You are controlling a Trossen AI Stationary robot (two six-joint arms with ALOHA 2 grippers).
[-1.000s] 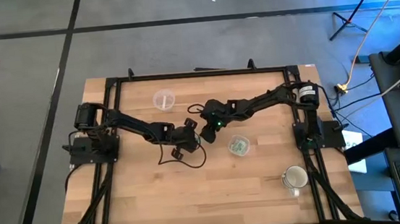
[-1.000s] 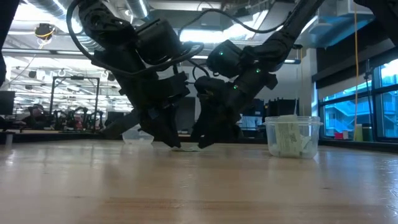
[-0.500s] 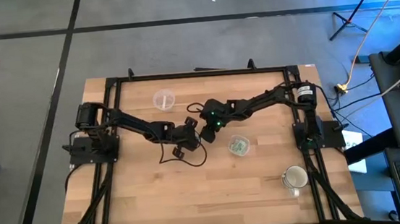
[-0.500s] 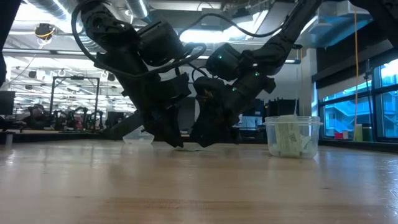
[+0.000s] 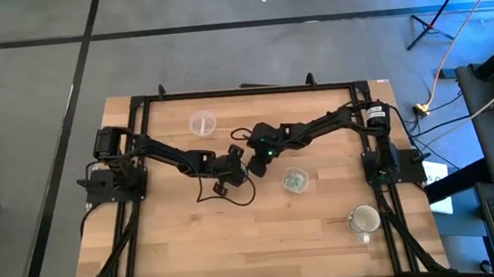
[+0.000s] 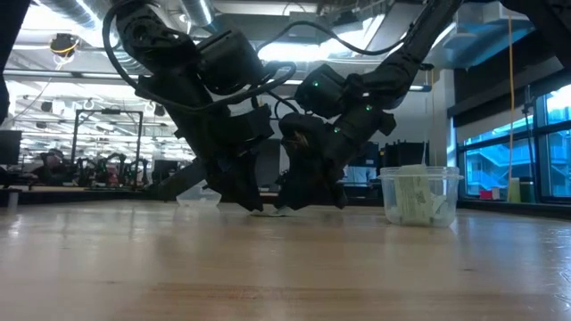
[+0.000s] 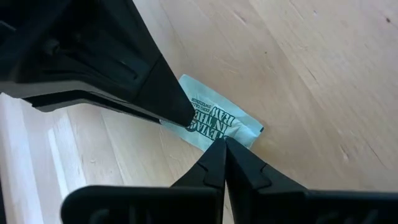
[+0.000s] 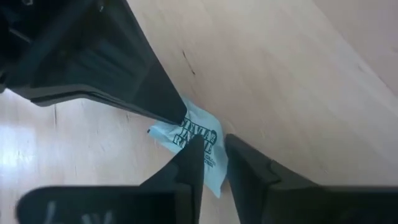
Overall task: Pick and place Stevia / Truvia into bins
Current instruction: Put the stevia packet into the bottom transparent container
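Observation:
Both grippers are down at the table's middle, tips close together: my left gripper (image 5: pixel 232 168) (image 7: pixel 202 130) and my right gripper (image 5: pixel 255 164) (image 8: pixel 186 132). Each wrist view shows the same light green Stevia packet between the two grippers. From above, the grippers hide it. A pale packet edge (image 6: pixel 276 211) shows on the wood between them. One clear cup (image 5: pixel 295 180) holds green packets; the other clear cup (image 5: pixel 202 123) stands toward the far edge. My left gripper is shut on the packet that lies on the table. Both fingertips sit together at one edge (image 7: pixel 194 124) of the packet, coming steeply from above. My right gripper is closing around the same packet, coming steeply from above. Both fingertips are at the packet's lower part, a gap between them. The packet looks bent and tilted rather than flat.
A whitish mug (image 5: pixel 363 221) stands near the table's right near corner. A loose black cable (image 5: pixel 225 194) loops on the wood just near of the left gripper. A black frame (image 5: pixel 225 93) runs along the far and side edges. Bare wood (image 5: pixel 193 242) fills the near half.
Both grippers have stayed low over the packet at the table's middle. In the low view the left wrist has edged slightly toward the right gripper, and the right gripper has shifted a little over the packet.

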